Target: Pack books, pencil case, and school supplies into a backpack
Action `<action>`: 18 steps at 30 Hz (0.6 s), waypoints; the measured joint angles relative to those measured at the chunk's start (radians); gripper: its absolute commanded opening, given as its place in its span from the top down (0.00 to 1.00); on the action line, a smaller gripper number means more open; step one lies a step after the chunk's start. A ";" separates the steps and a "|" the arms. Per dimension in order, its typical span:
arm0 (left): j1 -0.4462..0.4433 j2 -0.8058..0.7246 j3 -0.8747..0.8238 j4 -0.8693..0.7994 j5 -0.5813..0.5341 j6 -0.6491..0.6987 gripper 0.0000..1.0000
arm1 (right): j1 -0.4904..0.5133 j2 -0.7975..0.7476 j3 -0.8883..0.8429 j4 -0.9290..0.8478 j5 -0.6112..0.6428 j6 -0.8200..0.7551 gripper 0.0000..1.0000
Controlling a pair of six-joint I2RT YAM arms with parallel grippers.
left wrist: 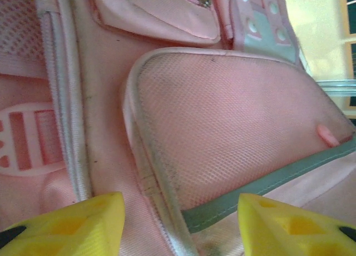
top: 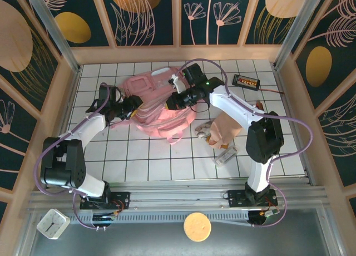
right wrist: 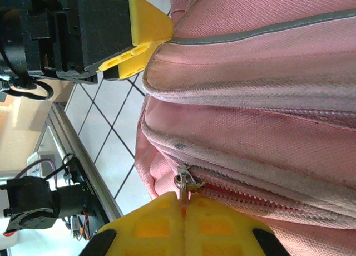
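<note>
A large soft pink fabric backpack (top: 153,114) lies at the far middle of the white tiled bench (top: 144,161), with an arm reaching to it from each side.

The left hand (top: 133,104) is at the backpack's left edge. In its own wrist view the yellow fingertips (left wrist: 83,225) are spread wide. Between them lies the backpack's pink mesh pocket (left wrist: 233,122), bordered below by a grey reflective strip (left wrist: 261,186). Whether the tips press on the cloth cannot be told from that view. In the right wrist view the same left hand (right wrist: 142,47) has one yellow finger touching the backpack's upper seam.

The right hand (top: 171,102) sits over the middle of the backpack. Its two yellow fingers (right wrist: 150,231) are pressed together (no gap shows between them). They pinch the small metal zipper pull (right wrist: 183,183) on the backpack's zip, which runs off to the right across the pink cloth.

To the right of the backpack and apart from it, the soft lumpy beige-pink fabric pencil case (top: 228,127) lies on the bench, partly under the right arm. Just nearer the arm bases lies the small whitish-grey rectangular block (top: 225,156), flat on the tiles. A black gadget with orange digits (top: 246,80) sits at the far right of the bench, well apart from the backpack.
</note>
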State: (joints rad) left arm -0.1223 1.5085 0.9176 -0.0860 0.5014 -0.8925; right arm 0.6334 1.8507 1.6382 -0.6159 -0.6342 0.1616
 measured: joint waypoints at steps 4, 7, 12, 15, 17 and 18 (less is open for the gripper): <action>0.000 0.015 0.001 0.028 0.031 -0.021 0.49 | 0.000 0.000 0.000 0.000 -0.004 0.000 1.00; 0.000 0.047 0.002 0.041 0.058 -0.037 0.50 | 0.000 0.000 0.000 0.000 -0.004 0.000 1.00; 0.002 0.082 0.002 0.067 0.092 -0.073 0.76 | 0.000 0.000 0.000 0.000 -0.003 0.000 1.00; 0.006 0.101 0.000 0.098 0.111 -0.109 1.00 | -0.003 0.000 0.000 0.000 -0.003 0.000 1.00; 0.006 0.115 -0.002 0.137 0.119 -0.140 1.00 | -0.004 0.000 0.000 -0.004 0.005 -0.006 1.00; 0.005 0.117 -0.007 0.158 0.121 -0.157 1.00 | -0.004 0.000 0.000 -0.015 0.013 -0.014 1.00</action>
State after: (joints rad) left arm -0.1169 1.6257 0.9108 0.0719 0.6220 -1.0496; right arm 0.6292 1.8507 1.6382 -0.6308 -0.6209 0.1478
